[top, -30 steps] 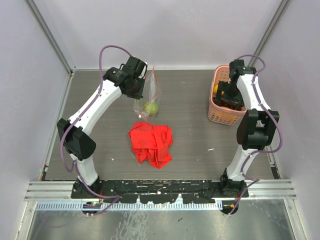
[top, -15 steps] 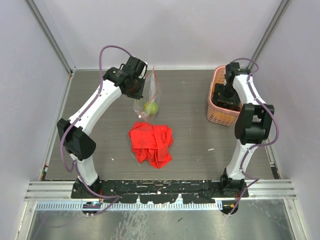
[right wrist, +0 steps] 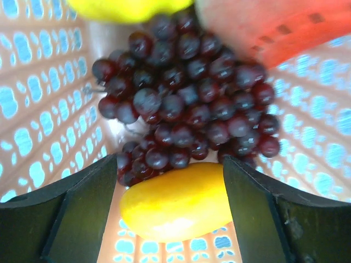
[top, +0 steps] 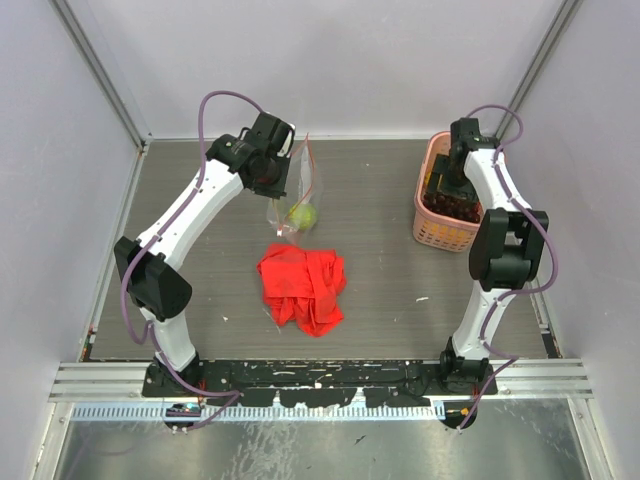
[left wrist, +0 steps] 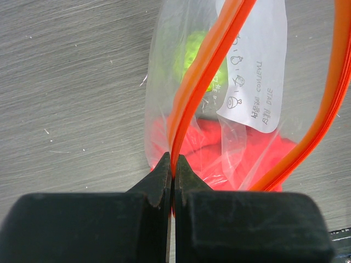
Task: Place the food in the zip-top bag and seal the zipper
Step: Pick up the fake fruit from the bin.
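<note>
- Nearest the arm bases, a crumpled red cloth (top: 302, 288) lies on the grey wood-grain table (top: 390, 290), below and in front of the left gripper.
- The left gripper (left wrist: 171, 167) is pinched fully together, its two black fingers clamping one side of the thin red-orange zipper strip (left wrist: 205, 71).
- From that grip the clear crinkly zip-top bag (left wrist: 160, 93) hangs away from the fingertips. Its mouth is parted, and the other zipper side curves off to the right of the fingers.
- Inside the bag, beyond the fingertips, sits a small green toy fruit (left wrist: 192, 55). A white printed label (left wrist: 258, 71) shows on the bag wall to its right.
- The right gripper (right wrist: 171, 211) is down inside the pink slatted plastic basket (right wrist: 33, 109) with its jaws spread wide.
- A yellow-orange oval toy fruit (right wrist: 181, 192) lies crosswise between the fingers, its ends close to both inner faces. Whether they press it cannot be told.
- Just past that fruit is a dark purple toy grape bunch (right wrist: 186, 93).
- Farther still from the fingers, at the basket's far end, lie another yellow fruit (right wrist: 126, 6) and a pink-red watermelon slice (right wrist: 274, 27).
</note>
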`<state>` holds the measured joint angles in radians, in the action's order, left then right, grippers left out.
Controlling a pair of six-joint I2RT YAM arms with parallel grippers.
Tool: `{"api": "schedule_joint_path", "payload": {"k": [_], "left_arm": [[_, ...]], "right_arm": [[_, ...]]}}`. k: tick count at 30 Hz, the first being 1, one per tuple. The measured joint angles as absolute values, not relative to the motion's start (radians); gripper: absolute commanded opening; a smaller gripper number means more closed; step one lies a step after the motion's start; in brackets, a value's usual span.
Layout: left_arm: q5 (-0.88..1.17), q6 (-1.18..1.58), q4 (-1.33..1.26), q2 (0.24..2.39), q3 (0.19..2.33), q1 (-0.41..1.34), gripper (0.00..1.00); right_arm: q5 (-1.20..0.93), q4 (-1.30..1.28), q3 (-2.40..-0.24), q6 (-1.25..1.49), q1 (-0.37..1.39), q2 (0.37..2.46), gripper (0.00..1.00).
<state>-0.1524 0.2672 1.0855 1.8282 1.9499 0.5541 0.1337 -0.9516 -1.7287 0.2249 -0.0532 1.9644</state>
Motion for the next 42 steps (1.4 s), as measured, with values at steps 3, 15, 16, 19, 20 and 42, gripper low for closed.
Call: {"api": "schedule_joint_path", "payload": {"k": [3,15,16,19,20,42], "left_arm": [[-0.152,0.267,1.085,1.828,1.950,0.554,0.00],[-0.153,0.266,1.085,1.828,1.948,0.554,0.00],[-0.153,0.266,1.085,1.828,1.947,0.554,0.00],[-0.153,0.265,1.085,1.828,1.946,0.554,0.00],[-0.153,0.265,1.085,1.828,1.946,0.554,0.00],[-0.153,0.256,1.085,1.828,1.942,0.554,0.00]], "right_arm": [[0.231,-0.904,-1.727,0.254,-0.054,1.937,0.82],[0.558,-0.627,-1.672,0.371,-0.054,1.903,0.86],[0.570,-0.611,-1.672,0.375,-0.054,1.906,0.86],[0.610,-0.552,-1.671,0.392,-0.054,1.926,0.88],[0.618,-0.538,-1.671,0.397,-0.054,1.933,0.88],[0.696,-0.184,-1.532,0.364,-0.058,2.077,0.94]]}}
